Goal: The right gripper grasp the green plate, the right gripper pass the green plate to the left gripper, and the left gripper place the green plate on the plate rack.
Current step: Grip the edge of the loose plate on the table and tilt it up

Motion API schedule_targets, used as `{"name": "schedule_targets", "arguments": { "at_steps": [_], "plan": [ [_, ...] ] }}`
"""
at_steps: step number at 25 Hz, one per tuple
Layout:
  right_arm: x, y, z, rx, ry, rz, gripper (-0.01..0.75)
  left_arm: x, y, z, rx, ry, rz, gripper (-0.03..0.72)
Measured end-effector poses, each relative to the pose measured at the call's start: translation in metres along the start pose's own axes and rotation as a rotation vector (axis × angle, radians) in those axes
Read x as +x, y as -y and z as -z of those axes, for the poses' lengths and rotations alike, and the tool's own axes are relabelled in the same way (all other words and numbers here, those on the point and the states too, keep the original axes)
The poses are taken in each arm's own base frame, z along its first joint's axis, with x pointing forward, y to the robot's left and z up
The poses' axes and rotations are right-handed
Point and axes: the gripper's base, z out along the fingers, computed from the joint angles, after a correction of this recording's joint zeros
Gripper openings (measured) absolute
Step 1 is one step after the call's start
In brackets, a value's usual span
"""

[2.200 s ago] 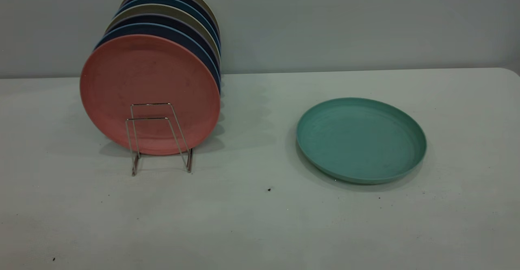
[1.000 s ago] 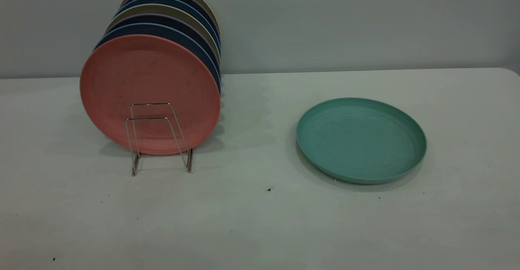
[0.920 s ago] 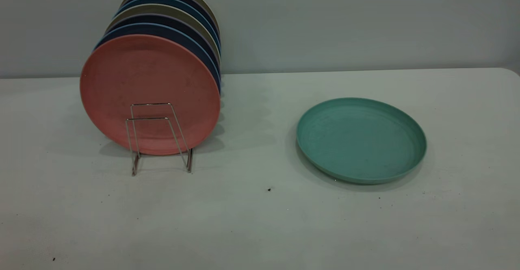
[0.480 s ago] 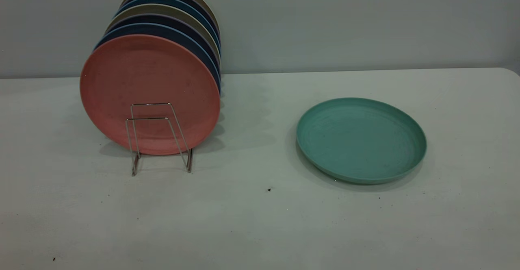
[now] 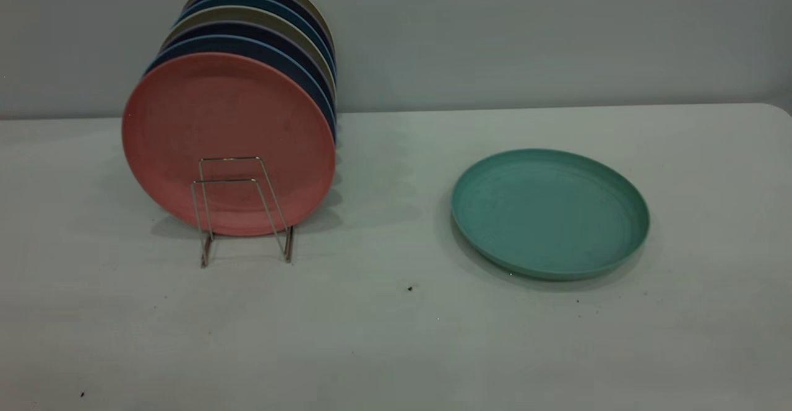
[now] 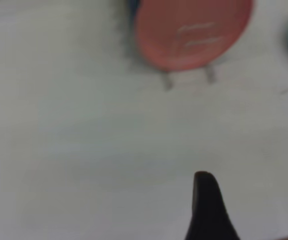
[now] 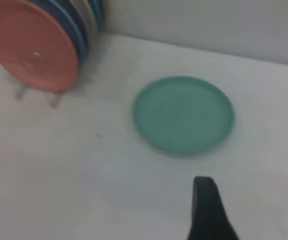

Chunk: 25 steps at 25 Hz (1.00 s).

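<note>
Pale grey table (image 5: pixel 396 337) is backed by a plain grey wall. Lying flat on it toward the right is the green plate (image 5: pixel 549 213), well apart from the plate rack (image 5: pixel 244 213), where a salmon-pink plate (image 5: pixel 228 142) is stood upright ahead of dark blue plates (image 5: pixel 260 49). Only one dark finger each is shown of the left gripper (image 6: pixel 208 210) and the right gripper (image 7: pixel 208 210), both above bare table; whether they are parted cannot be told.

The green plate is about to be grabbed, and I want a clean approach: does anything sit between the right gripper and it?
Nothing visible does. In the right wrist view, only bare table lies between the right gripper's finger and the green plate, which lies flat and alone, apart from the plate rack.
</note>
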Motion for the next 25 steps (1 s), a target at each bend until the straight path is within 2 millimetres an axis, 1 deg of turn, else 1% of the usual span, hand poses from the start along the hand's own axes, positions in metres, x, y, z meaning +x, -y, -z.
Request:
{"name": "schedule_targets", "arguments": {
  "at_steps": [4, 7, 11, 14, 16, 21, 24, 25],
  "plan": [
    [-0.018, 0.005, -0.033, -0.085, -0.04, -0.047, 0.469, -0.023, 0.0, -0.019, 0.04, 0.008, -0.014, 0.494],
    [-0.029, 0.011, -0.063, -0.145, -0.067, -0.098, 0.469, -0.038, -0.001, -0.037, 0.059, -0.018, 0.013, 0.494],
    [-0.034, 0.023, -0.111, -0.195, -0.11, -0.176, 0.469, -0.051, -0.004, -0.061, 0.07, -0.067, 0.054, 0.494],
    [-0.028, 0.035, -0.15, -0.194, -0.169, -0.254, 0.469, -0.055, -0.007, -0.073, 0.064, -0.095, 0.064, 0.494],
    [-0.019, 0.044, -0.18, -0.196, -0.233, -0.298, 0.468, -0.056, -0.008, -0.077, 0.059, -0.096, 0.066, 0.494],
    [-0.01, 0.065, -0.25, -0.203, -0.319, -0.354, 0.468, -0.059, -0.009, -0.078, 0.052, -0.07, 0.066, 0.494],
    [0.004, 0.078, -0.291, -0.195, -0.39, -0.389, 0.467, -0.06, -0.009, -0.078, 0.051, -0.067, 0.066, 0.494],
    [0.006, 0.083, -0.301, -0.191, -0.401, -0.398, 0.466, -0.059, -0.009, -0.078, 0.051, -0.068, 0.066, 0.494]
  ]
}}
